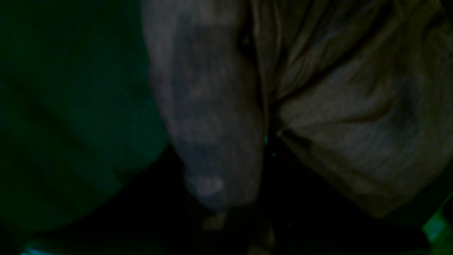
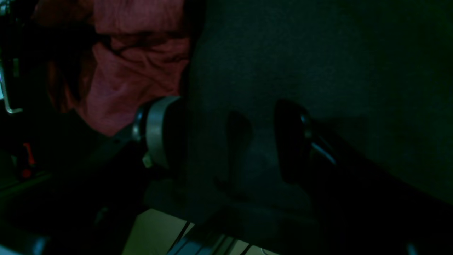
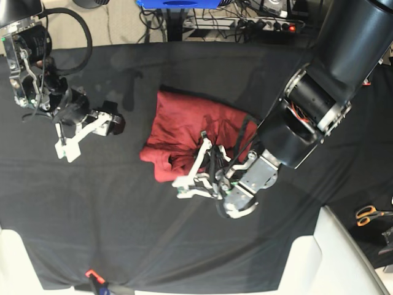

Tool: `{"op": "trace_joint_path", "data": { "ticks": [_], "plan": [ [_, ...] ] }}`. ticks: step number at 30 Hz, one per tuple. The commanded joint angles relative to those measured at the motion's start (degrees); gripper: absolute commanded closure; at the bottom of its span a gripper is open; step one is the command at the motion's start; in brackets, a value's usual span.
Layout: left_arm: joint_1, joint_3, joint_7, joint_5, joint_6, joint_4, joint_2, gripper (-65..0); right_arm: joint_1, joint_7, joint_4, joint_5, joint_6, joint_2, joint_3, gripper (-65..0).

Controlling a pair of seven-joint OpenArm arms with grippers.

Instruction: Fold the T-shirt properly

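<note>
The maroon T-shirt [image 3: 184, 126] lies crumpled in a heap on the middle of the black cloth. My left gripper [image 3: 191, 167] is at the heap's near edge, shut on a bunched fold of it. In the dim left wrist view the T-shirt [image 1: 354, 106] shows close up in the middle and right and the fingers are lost in shadow. My right gripper [image 3: 89, 136] is well to the left of the shirt, low over the cloth. In the right wrist view the right gripper [image 2: 226, 138] is open with only cloth between its fingers, and the T-shirt [image 2: 134, 71] shows at upper left.
A black table cloth [image 3: 123, 215] covers the table. Orange-handled scissors [image 3: 371, 214] lie at the right edge. White table corners [image 3: 15, 264] show at the front. A power strip [image 3: 245, 24] and cables run behind the table's far edge.
</note>
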Motion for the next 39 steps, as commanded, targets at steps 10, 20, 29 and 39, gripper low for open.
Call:
{"op": "trace_joint_path", "data": {
  "ticks": [10,20,29,39],
  "plan": [
    [5.0,-11.3,9.0,1.2,0.3,6.5,-3.2,0.0,0.7,0.7,1.1,0.7,0.6,0.6,-0.1,-36.3],
    [5.6,-11.3,9.5,1.4,0.3,9.9,-3.3,0.0,0.3,0.5,1.1,0.7,0.6,-1.0,-0.2,-36.3],
    [5.6,-11.4,9.5,1.2,0.3,9.6,-3.7,0.0,0.3,0.5,1.1,0.7,0.6,-1.0,-0.2,-36.3],
    [6.2,-11.5,9.5,0.9,0.3,9.4,1.1,0.0,0.3,0.5,1.1,0.7,0.6,-1.0,-0.2,-36.3]
  ]
}}
